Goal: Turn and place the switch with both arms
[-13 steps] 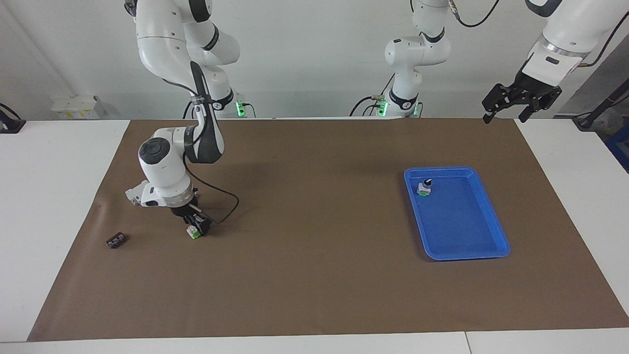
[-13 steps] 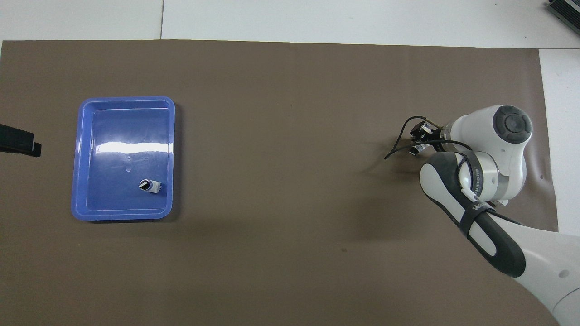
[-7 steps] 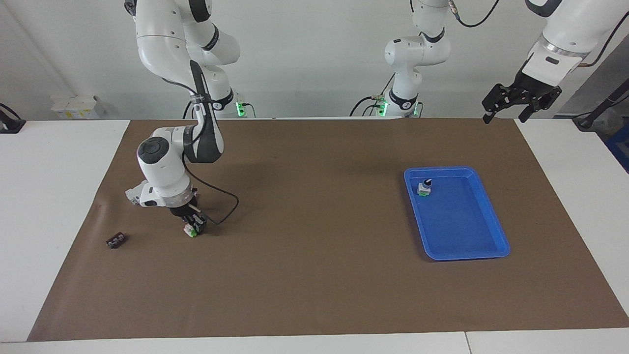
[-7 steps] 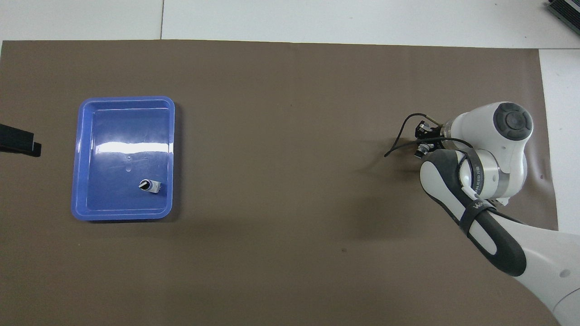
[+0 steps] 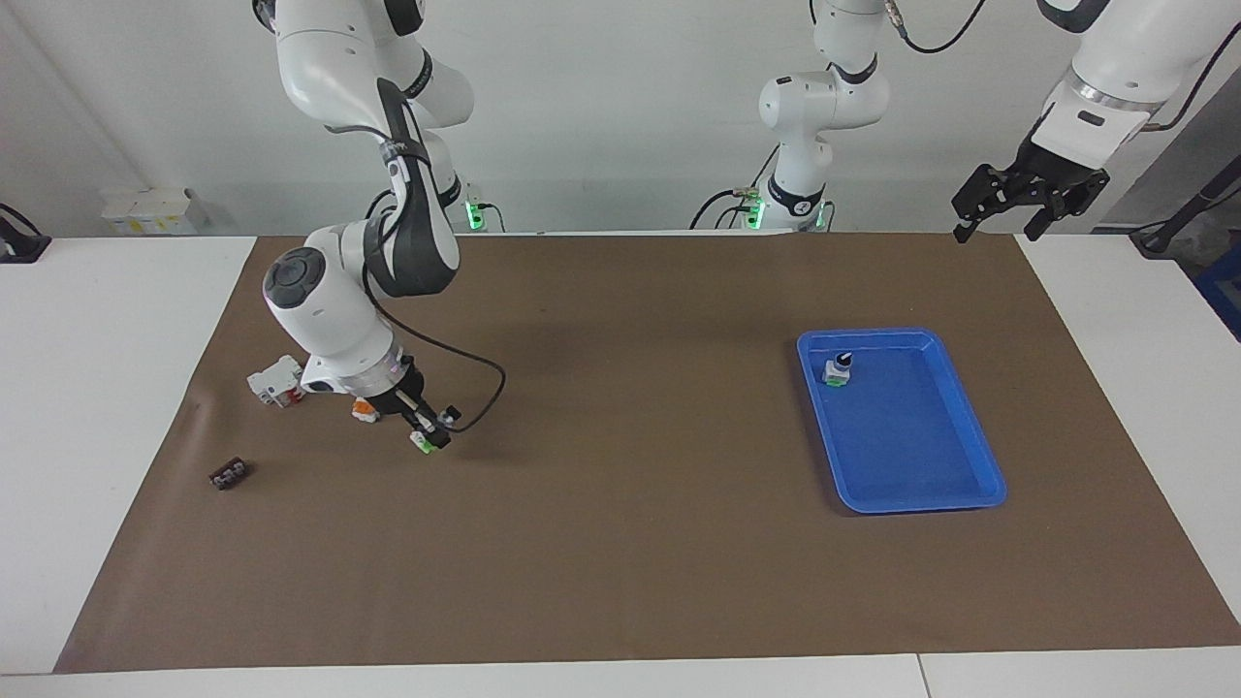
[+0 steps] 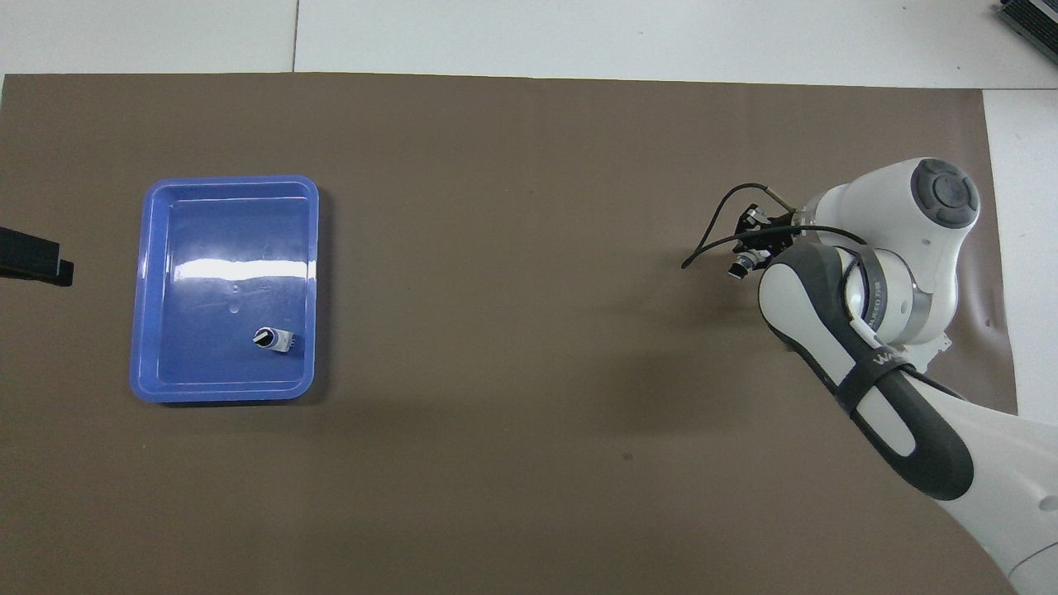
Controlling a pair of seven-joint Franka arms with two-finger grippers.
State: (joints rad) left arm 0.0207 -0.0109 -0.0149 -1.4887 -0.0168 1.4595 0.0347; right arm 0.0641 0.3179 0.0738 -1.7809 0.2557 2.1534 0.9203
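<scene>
Switch number one, the green-ended switch [image 5: 423, 441], is pinched in our right gripper [image 5: 427, 438], which has clamped shut on it and is holding it just above the brown mat [image 5: 620, 543] at the right arm's end of the tabletop [image 5: 116, 388]. From overhead we mostly see the black knob end poking out past the wrist at the right gripper [image 6: 741, 266], so the grip itself reads better from the facing camera.

Working outward from there: just beside the gripper, closer to the robots, sits the orange-ended switch [image 5: 364, 410] on the mat, partly tucked under the wrist. A bit farther toward the right arm's end is the white block with red [image 5: 275, 381]. A small dark part [image 5: 229, 474] lies near the mat's edge, farther from the robots than the block, and we can't tell what it is.

Well apart, toward the left arm's end, we've got the blue tray [image 5: 970, 494] with the second green-ended switch [image 5: 838, 369] standing in the corner nearest the robots, knob up.

Our left gripper [image 5: 999, 225] waits up in the air over the middle of the mat's side edge at its own end, fingers spread wide, holding nothing. Overhead, only a black tip of the left gripper [image 6: 33, 260] shows.
</scene>
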